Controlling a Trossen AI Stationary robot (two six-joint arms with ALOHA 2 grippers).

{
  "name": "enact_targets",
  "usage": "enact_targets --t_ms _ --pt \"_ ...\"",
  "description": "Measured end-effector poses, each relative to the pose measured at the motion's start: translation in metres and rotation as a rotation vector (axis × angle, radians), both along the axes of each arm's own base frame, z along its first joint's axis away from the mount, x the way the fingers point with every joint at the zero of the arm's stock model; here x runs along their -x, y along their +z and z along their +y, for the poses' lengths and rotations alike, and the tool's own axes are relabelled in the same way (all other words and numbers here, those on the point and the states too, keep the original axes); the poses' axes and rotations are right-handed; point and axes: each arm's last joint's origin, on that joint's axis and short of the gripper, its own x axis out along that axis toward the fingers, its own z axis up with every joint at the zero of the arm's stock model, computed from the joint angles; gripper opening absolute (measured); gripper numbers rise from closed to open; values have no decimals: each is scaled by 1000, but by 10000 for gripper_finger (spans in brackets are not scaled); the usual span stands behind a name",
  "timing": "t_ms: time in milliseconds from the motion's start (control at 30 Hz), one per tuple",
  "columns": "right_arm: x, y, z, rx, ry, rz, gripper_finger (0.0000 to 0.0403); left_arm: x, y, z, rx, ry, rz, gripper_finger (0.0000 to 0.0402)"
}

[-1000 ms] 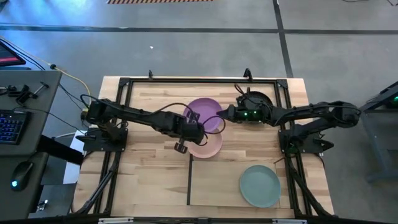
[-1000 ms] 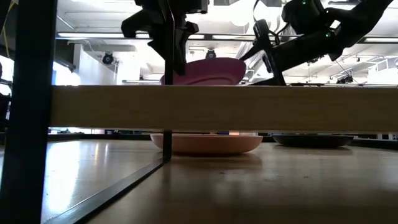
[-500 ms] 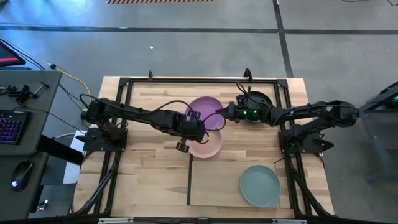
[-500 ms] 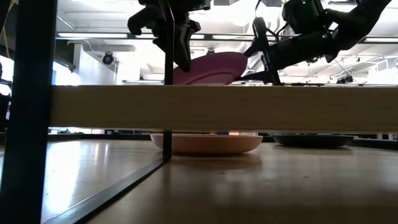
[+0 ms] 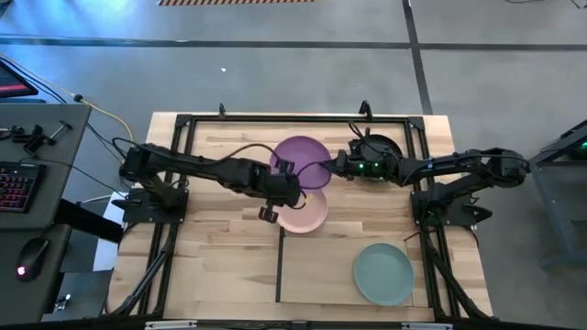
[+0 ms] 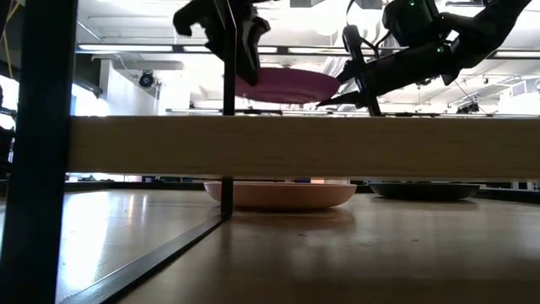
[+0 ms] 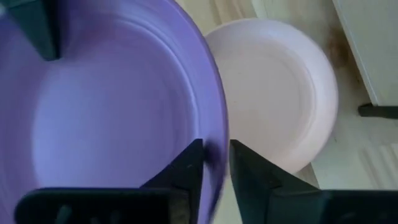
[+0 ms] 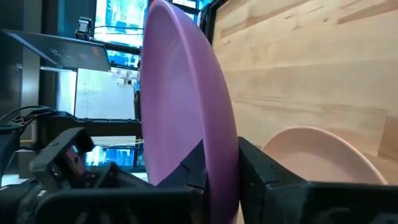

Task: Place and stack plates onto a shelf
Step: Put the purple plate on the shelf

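Note:
The purple plate [image 5: 301,156] hangs in the air above the table's far middle, partly over the pink plate [image 5: 304,214], which rests on the tabletop. My right gripper [image 8: 221,165] is shut on its right-hand rim. My left gripper [image 7: 216,165] stands astride the rim on the near left side, slightly open. A pale blue-green plate [image 5: 383,272] lies on the shelf [image 5: 316,275]. A black plate [image 5: 387,144] lies on the tabletop under my right arm. My left gripper has one finger [image 7: 189,168] over the plate's inside and one [image 7: 249,171] outside its rim; a thin gap shows by the outer finger, and I cannot tell whether either touches. My right gripper pinches the purple plate's rim [image 8: 222,140] between its two fingers, one on each face. It comes about level from the table's right. The plate [image 6: 287,84] is lifted clear and lies roughly level.
A black frame [image 5: 183,124] runs round the tabletop, and both arm bases stand at its sides. In the low view the shelf's front edge [image 6: 304,145] crosses the picture, with a dark upright post [image 6: 226,160] under it. The shelf's left half is bare.
My right gripper has shut on the purple plate's right rim. My left gripper has risen a little, and the plate's left side has come up with it, so that the plate, tilted half a second ago, now lies about level.

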Motion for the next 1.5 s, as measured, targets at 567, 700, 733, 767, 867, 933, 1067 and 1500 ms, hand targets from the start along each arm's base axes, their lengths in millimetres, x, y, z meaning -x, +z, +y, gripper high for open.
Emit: enact_targets --t_ms 567,700,733,767,867,933,1067,1500 --pt "47 17 -38 88 71 114 6 96 87 40 197 463 -373 128" --pt "71 30 -27 175 101 175 4 129 79 41 250 532 -572 129" --pt "76 33 -24 214 112 179 4 135 76 41 275 540 -629 129" --pt "80 37 -21 254 123 175 4 141 74 40 304 546 -689 129" --pt "91 48 -11 337 152 142 3 157 65 40 401 559 -854 129" --pt "96 52 -5 339 169 129 3 165 58 40 468 572 -958 129" --pt "98 50 3 286 199 147 2 172 42 40 568 585 -1102 129" --pt "55 18 51 157 505 271 1 174 37 40 564 566 -1149 129"
